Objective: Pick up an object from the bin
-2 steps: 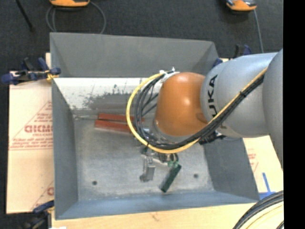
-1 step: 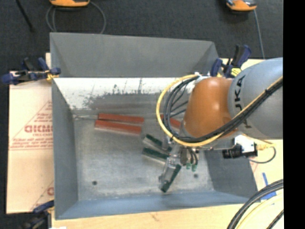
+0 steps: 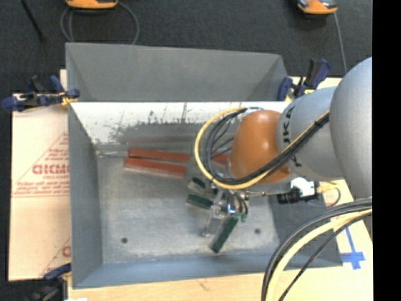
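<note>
the grey bin (image 3: 84, 187) has a bare, scuffed floor over most of its left and near parts. the arm (image 3: 338, 124) comes in from the right, pale grey and bulky, and covers the bin's right side. its orange cover (image 3: 254, 143) hangs over the right middle of the floor, with yellow and black cables (image 3: 202, 144) looped round its left side.

two long red-brown bars (image 3: 156, 162) lie side by side, touching, along the foot of the far wall. they run left to right, and their right ends pass under the cables and cover.

the gripper (image 3: 227, 213) points down just below the orange cover, right of centre and toward the near side of the floor. whether it is open or closed i cannot tell, as the wrist and cables crowd over it.

a dark green strip (image 3: 220, 237) lies tilted right at the gripper's tip, its low end pointing near and left. its top end meets the gripper, but i cannot tell if it is gripped or only lying on the floor beneath. a green block (image 3: 200, 200) sits just left of the gripper, and a smaller green bit (image 3: 198, 184) lies a little farther back, near the bars' right end.
</note>
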`<state>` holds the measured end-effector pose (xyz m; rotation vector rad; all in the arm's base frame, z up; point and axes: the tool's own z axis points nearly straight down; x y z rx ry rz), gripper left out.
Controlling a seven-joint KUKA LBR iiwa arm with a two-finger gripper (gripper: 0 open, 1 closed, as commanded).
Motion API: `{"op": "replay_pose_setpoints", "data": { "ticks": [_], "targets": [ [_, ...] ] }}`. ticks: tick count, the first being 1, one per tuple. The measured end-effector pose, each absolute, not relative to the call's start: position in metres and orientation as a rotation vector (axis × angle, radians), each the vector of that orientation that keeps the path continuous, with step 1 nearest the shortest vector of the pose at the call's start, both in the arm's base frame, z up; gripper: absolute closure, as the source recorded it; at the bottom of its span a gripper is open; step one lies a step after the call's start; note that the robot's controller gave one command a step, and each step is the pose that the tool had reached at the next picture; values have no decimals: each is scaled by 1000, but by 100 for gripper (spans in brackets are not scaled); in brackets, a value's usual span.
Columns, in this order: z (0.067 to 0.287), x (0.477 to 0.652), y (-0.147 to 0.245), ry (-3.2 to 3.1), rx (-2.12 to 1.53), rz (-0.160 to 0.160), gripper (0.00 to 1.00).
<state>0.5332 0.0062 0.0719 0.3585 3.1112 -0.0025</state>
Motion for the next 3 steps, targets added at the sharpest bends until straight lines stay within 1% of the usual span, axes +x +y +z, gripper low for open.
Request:
{"op": "replay_pose_setpoints", "data": {
  "ticks": [1, 2, 3],
  "targets": [
    [78, 535, 7, 3104, 362, 2, 100],
    [74, 532, 8, 3115, 364, 1, 0],
    [74, 531, 8, 3116, 367, 2, 100]
  ]
}}
